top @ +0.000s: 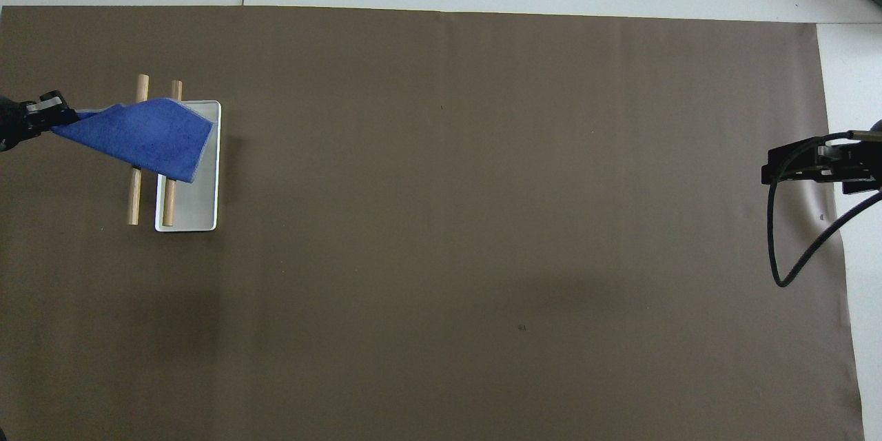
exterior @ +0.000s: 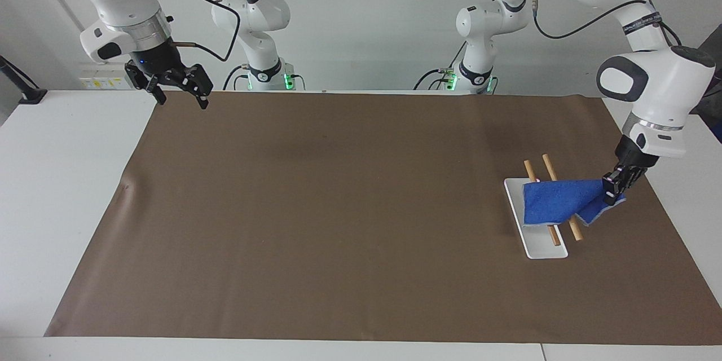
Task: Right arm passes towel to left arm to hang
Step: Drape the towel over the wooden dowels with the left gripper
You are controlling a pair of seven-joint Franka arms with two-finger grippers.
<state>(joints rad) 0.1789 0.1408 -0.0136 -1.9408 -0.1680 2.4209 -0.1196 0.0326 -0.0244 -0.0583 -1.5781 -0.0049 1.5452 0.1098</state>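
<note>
Towel (exterior: 555, 201) draped over rods (exterior: 572, 228); my left claw (exterior: 615, 186) clamped on its corner, release pending. Right claw (exterior: 176, 83) apart, waiting.

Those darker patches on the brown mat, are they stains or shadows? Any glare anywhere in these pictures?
Facing view: soft-edged dim patches on the brown mat look like arm shadows under diffuse light; no glare on the white tray. Overhead view: similar faint patches, a narrow shadow beside the tray; the left gripper holding the towel is cut by the frame edge.
</note>
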